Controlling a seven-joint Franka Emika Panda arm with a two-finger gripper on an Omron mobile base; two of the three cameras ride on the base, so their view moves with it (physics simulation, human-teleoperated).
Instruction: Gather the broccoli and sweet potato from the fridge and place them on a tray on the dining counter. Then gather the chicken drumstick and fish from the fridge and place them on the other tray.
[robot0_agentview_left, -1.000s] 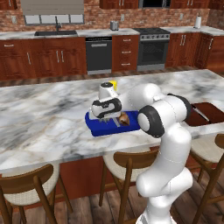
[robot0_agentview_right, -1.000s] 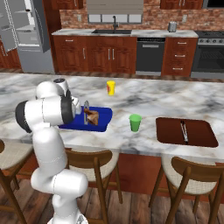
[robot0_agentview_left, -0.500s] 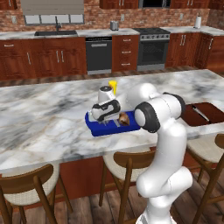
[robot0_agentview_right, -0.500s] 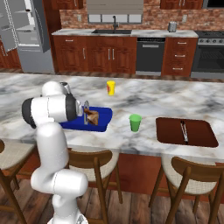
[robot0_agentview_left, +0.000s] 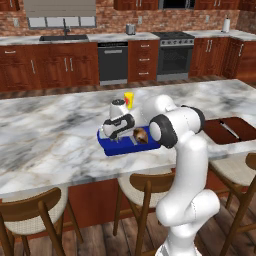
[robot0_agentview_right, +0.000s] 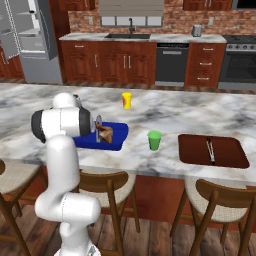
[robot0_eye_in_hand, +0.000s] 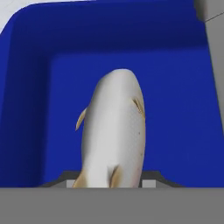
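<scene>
A pale silver fish (robot0_eye_in_hand: 114, 131) with small yellow fins hangs nose-down between my fingers, with my gripper (robot0_eye_in_hand: 111, 183) shut on its tail end. It hovers just above the floor of the blue tray (robot0_eye_in_hand: 175, 109). From the left base view, my gripper (robot0_agentview_left: 118, 137) points down into the blue tray (robot0_agentview_left: 107, 148) on the marble dining counter. A brown chicken drumstick (robot0_agentview_left: 141, 135) lies in the tray beside my hand. In the right base view the drumstick (robot0_agentview_right: 106, 133) lies in the blue tray (robot0_agentview_right: 116, 144), partly behind my arm.
A dark brown tray (robot0_agentview_right: 227, 152) with a thin grey item on it lies to the right on the counter. A green cup (robot0_agentview_right: 154, 140) stands between the trays and a yellow cup (robot0_agentview_right: 127, 100) behind the blue one. Wooden stools (robot0_agentview_right: 107, 182) line the near edge. The fridge (robot0_agentview_right: 25, 40) stands open at far left.
My hand has sunk a little toward the blue tray with the fish still held, and my elbow has swung slightly. Nothing on the counter has moved.
</scene>
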